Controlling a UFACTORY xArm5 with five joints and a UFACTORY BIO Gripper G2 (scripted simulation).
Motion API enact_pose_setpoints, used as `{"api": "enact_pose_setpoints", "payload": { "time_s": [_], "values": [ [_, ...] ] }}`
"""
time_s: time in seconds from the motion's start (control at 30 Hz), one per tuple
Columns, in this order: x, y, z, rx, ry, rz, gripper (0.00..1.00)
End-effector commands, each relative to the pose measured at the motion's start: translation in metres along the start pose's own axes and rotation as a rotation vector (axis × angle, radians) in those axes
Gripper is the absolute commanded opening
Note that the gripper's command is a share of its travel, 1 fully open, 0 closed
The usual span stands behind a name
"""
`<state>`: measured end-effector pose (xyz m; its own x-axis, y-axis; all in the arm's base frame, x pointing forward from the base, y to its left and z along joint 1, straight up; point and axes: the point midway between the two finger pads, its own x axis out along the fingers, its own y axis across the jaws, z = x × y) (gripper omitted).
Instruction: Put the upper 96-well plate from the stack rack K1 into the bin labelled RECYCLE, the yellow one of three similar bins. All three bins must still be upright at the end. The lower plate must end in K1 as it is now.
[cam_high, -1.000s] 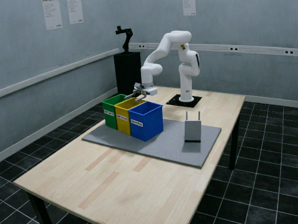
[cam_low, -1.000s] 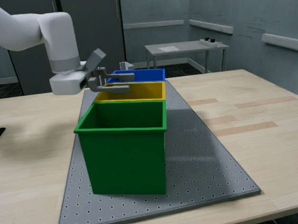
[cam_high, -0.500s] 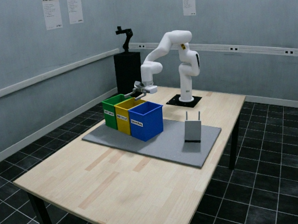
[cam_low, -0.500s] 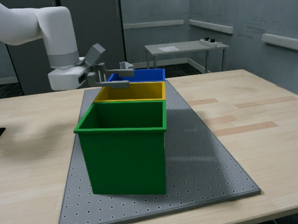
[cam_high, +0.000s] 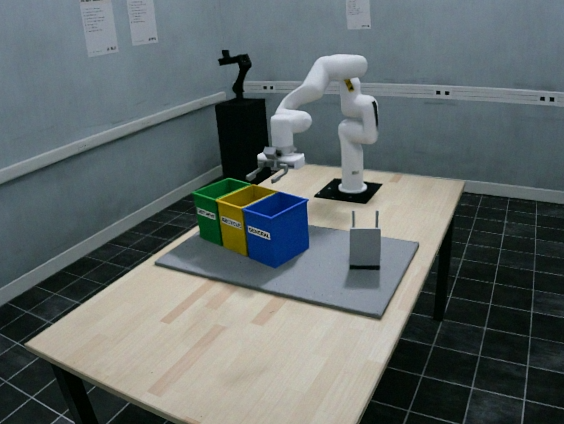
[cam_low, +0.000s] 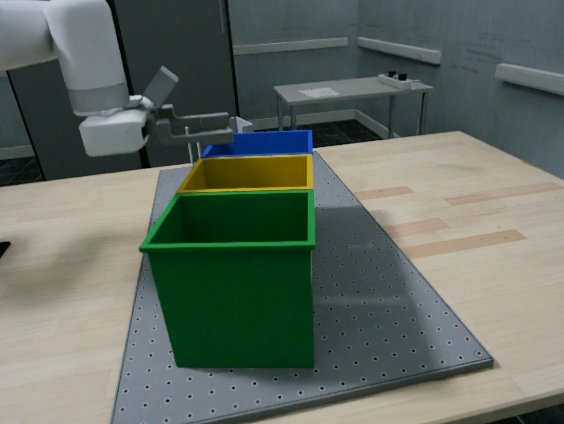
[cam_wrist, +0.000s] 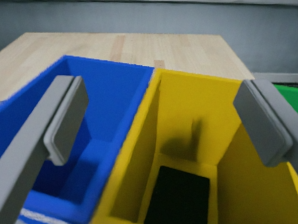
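Observation:
The yellow RECYCLE bin (cam_high: 234, 241) (cam_low: 257, 173) (cam_wrist: 200, 95) stands upright between the green bin (cam_high: 209, 231) (cam_low: 240, 310) (cam_wrist: 290, 96) and the blue GENERAL bin (cam_high: 282, 237) (cam_low: 275, 142) (cam_wrist: 112, 100), both upright. A black rectangular plate (cam_wrist: 179, 197) lies on the yellow bin's floor. My gripper (cam_high: 261, 178) (cam_low: 230, 128) (cam_wrist: 161, 122) is open and empty, its fingers level, above the bins' rims; in the wrist view the fingers span the blue and yellow bins. The stack rack K1 (cam_high: 365, 245) stands right of the bins; its panel hides most of its contents, and a dark strip shows at its foot.
The bins and rack stand on a grey perforated board (cam_high: 320, 280) (cam_low: 380, 320) on the wooden table (cam_high: 240, 350). Two thin upright posts (cam_high: 377, 220) rise from the rack. The arm's base is behind the board.

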<state>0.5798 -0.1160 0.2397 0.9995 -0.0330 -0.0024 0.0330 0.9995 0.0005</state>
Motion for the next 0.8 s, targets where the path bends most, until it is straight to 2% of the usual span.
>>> {"api": "enact_pose_setpoints", "payload": {
  "time_s": [0.0, 0.77],
  "values": [
    [-0.012, 0.022, 0.013, 0.000, -0.003, 0.010, 0.18],
    [-0.052, 0.102, 0.053, 0.001, -0.003, 0.010, 0.18]
  ]
}}
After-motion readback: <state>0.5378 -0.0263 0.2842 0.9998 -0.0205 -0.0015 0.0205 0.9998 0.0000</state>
